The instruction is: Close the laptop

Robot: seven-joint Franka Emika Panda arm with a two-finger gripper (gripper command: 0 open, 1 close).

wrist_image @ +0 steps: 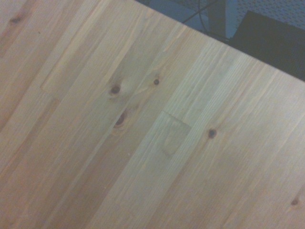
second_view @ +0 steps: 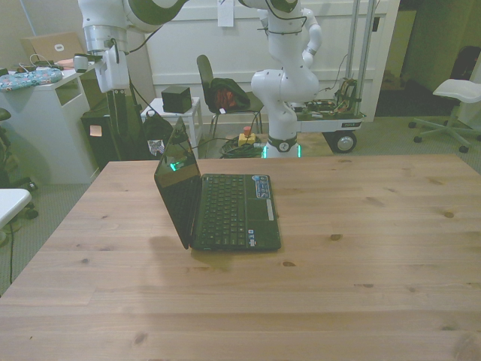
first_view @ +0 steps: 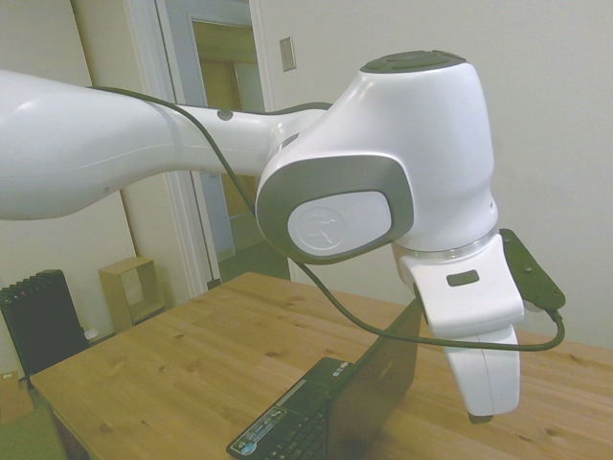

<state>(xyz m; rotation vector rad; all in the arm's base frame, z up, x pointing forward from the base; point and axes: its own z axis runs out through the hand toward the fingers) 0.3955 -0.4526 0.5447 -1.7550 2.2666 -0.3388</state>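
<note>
The gripper [first_view: 490, 407] hangs above the wooden table [first_view: 182, 364], its fingertips too obscured in every view to tell whether they are spread or closed, and it holds nothing visible. Just beside and below it stands the laptop [second_view: 218, 203], open, lid raised near upright, base flat on the table. Beyond the table's edge, the wrist view shows dark floor [wrist_image: 271, 38].

arm [first_view: 383, 172]: fills frame, wrist hanging over worktop [first_view: 192, 364] | laptop [first_view: 335, 402]: open, lid upright, just beside wrist | jaws: unclear
</note>
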